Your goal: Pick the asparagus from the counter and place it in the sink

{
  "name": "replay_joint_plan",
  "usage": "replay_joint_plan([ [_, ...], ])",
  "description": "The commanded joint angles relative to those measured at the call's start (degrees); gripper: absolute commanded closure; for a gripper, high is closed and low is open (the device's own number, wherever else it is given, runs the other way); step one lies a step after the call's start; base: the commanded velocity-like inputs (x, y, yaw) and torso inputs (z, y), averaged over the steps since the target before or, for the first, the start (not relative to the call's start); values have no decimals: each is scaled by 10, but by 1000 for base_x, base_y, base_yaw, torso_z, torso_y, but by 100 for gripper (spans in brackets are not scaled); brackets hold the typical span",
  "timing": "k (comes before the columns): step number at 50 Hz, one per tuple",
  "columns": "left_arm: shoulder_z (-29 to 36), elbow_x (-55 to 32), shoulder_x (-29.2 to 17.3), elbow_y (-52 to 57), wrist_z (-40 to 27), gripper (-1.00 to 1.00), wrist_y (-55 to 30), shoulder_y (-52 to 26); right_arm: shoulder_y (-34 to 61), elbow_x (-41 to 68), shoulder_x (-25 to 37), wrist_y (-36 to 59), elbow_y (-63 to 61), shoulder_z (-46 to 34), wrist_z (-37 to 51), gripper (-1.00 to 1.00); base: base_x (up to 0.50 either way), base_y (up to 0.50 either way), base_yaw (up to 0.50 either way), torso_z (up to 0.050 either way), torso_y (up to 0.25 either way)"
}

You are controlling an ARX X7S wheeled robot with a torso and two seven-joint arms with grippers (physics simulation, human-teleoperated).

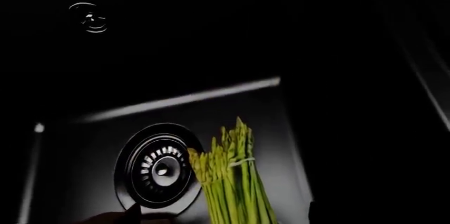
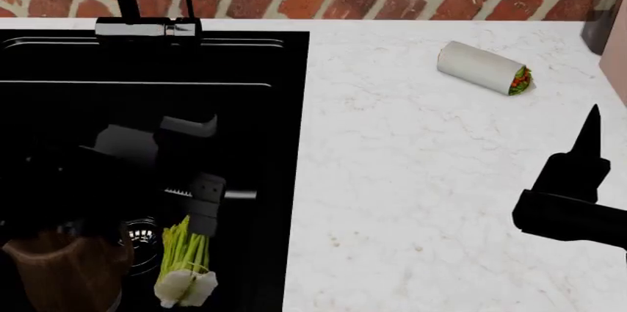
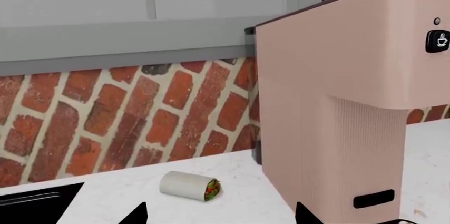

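The asparagus (image 2: 185, 259) lies inside the black sink (image 2: 147, 106), right beside the round metal drain (image 2: 140, 237), with its whitish cut bases toward me and its tips pointing away. In the left wrist view the asparagus (image 1: 235, 182) runs up between my left gripper (image 1: 221, 212) fingers. That gripper is open, and a gap shows on each side of the bunch. The drain (image 1: 158, 168) sits just beside it. My left arm is dark against the basin in the head view. My right gripper (image 2: 588, 132) hovers open and empty over the white counter (image 2: 412, 180).
A white rolled wrap (image 2: 485, 67) with red-green filling lies on the counter's far right, also seen as the wrap (image 3: 189, 185). A pink coffee machine (image 3: 351, 103) stands at the right end. The black faucet (image 2: 128, 4) rises behind the sink against a brick wall.
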Motion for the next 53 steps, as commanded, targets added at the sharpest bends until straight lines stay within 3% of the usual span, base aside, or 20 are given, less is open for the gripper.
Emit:
replay_joint_plan([
  [1,-7,0,-9,14,-8,-100,-4,-16,4,5,0,4,0,4,4,-100,0,0,0,0,0],
  [9,-31,-7,-32,27,-21,-100,3,-61,-1,4,0,0,-1,5,3,-100,0,0,0,0,0],
  [24,-103,-52,-125,217,-109,-100,30,-73,-2,5,2,-2,-2,3,6,-100,0,0,0,0,0],
  [44,-182,-88,-238,512,-246,-100,126,45,-10,-3,2,-11,0,-1,1,-100,0,0,0,0,0],
  [53,-204,-87,-286,646,-256,-100,162,91,-7,2,4,-12,-1,0,4,-100,0,0,0,0,0],
])
